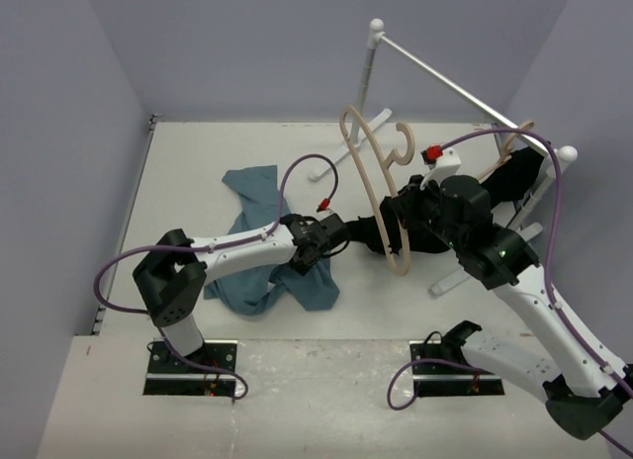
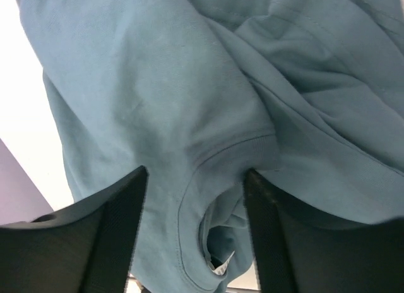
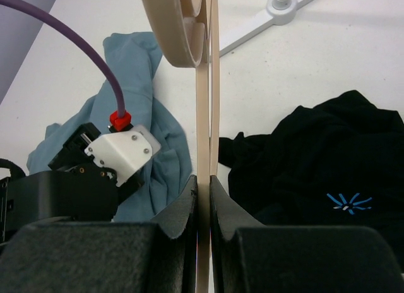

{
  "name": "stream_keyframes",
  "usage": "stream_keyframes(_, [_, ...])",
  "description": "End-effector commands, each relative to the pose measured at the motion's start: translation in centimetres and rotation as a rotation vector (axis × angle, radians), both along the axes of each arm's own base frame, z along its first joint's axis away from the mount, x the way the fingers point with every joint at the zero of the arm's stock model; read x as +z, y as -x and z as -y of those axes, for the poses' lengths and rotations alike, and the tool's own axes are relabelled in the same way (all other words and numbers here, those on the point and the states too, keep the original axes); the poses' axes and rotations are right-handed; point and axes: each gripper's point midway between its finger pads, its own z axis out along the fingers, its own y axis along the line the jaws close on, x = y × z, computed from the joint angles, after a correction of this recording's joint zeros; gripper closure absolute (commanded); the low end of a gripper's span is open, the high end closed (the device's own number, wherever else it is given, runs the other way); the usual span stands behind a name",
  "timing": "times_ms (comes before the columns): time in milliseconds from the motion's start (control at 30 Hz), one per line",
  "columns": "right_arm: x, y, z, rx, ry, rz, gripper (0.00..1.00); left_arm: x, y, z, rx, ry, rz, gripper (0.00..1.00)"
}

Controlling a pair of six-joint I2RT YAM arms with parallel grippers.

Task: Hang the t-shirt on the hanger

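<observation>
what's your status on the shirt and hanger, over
Left gripper open, jaws straddling a fold of the teal t-shirt. Right gripper shut on the hanger, shirt not yet on it. Black garment lying beside the hanger.

Left arm (image 1: 237, 249): I see it stretched low from its base toward table centre, forearm near level, wrist tipped down. Left gripper (image 1: 316, 243) over t-shirt (image 2: 158, 84), jaws apart, fingers (image 2: 113, 230) either side of a cloth fold. Right arm (image 1: 524, 291): rises from its base, bends at elbow, reaches left. Right gripper (image 3: 203, 182): jaws pinched tight on thin bar of hanger (image 3: 203, 116).
</observation>
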Motion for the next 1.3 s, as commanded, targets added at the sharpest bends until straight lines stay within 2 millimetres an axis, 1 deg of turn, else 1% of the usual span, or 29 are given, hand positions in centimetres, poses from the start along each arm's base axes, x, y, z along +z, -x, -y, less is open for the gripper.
stream_keyframes(0, [1.5,-0.7,-0.2,0.004,-0.017,0.055,1.00,1.0,-0.9,0.7,-0.019,0.072,0.038,0.45])
stream_keyframes(67, [1.5,-0.7,-0.3,0.009,-0.020,0.052,1.00,1.1,-1.2,0.6,-0.007,0.084,0.044,0.52])
stream_keyframes(133, [1.2,-0.8,-0.6,0.017,-0.020,0.043,1.00,1.2,-1.3,0.5,-0.004,0.091,0.044,0.56])
stream_keyframes(167, [1.1,-0.8,-0.6,0.018,-0.019,0.038,1.00,1.2,-1.4,0.6,-0.004,0.096,0.045,0.62])
stream_keyframes(233, [0.7,-0.7,-0.7,0.021,-0.022,0.027,1.00,1.1,-1.5,0.6,-0.002,0.101,0.043,0.68])
stream_keyframes(300, [0.1,-0.5,-0.8,0.020,-0.030,0.010,1.00,1.0,-1.7,0.8,0.002,0.114,0.044,0.81])
stream_keyframes(333, [-0.2,-0.4,-0.7,0.021,-0.032,0.005,1.00,0.9,-1.8,0.8,0.005,0.118,0.046,0.83])
stream_keyframes(400, [-0.8,0.2,-0.6,0.018,-0.043,-0.016,1.00,1.0,-2.2,0.7,0.023,0.125,0.051,0.96])
stream_keyframes(433, [-1.3,0.7,-0.4,0.018,-0.049,-0.031,1.00,1.2,-2.5,0.7,0.036,0.136,0.060,0.99])
stream_keyframes(533, [-2.3,2.0,0.0,0.025,-0.060,-0.062,1.00,2.0,-3.7,0.9,0.065,0.181,0.093,1.00])
stream_keyframes(600, [-3.0,3.5,0.9,0.013,-0.070,-0.083,1.00,3.1,-5.1,1.3,0.099,0.245,0.125,1.00])
stream_keyframes(667, [-3.2,4.7,1.1,0.025,-0.094,-0.099,1.00,3.8,-5.9,1.5,0.116,0.289,0.135,1.00])
stream_keyframes(733, [-3.5,7.0,0.7,0.094,-0.148,-0.128,1.00,4.8,-6.9,1.8,0.133,0.326,0.161,1.00])
stream_keyframes(800, [-4.5,9.7,-0.4,0.207,-0.204,-0.181,1.00,5.6,-7.7,2.3,0.137,0.354,0.179,1.00])
stream_keyframes(833, [-5.0,10.3,-0.5,0.225,-0.214,-0.193,1.00,5.7,-7.9,2.4,0.138,0.359,0.181,1.00])
stream_keyframes(900, [-6.7,12.3,-1.5,0.329,-0.245,-0.244,1.00,5.7,-8.4,2.7,0.147,0.367,0.183,1.00])
stream_keyframes(967, [-8.2,13.3,-1.7,0.349,-0.257,-0.299,1.00,5.5,-8.6,2.8,0.167,0.373,0.185,1.00])
stream_keyframes(1000, [-9.0,13.6,-1.5,0.343,-0.258,-0.324,1.00,5.4,-8.7,2.7,0.179,0.374,0.186,1.00])
stream_keyframes(1067, [-10.0,14.1,-1.5,0.339,-0.269,-0.353,1.00,5.2,-8.8,2.5,0.203,0.376,0.191,1.00])
stream_keyframes(1200, [-10.1,15.1,-2.3,0.380,-0.332,-0.389,1.00,5.3,-9.1,1.6,0.254,0.372,0.214,1.00])
stream_keyframes(1267, [-9.9,16.1,-3.4,0.459,-0.387,-0.411,1.00,5.5,-9.4,1.2,0.273,0.376,0.224,1.00])
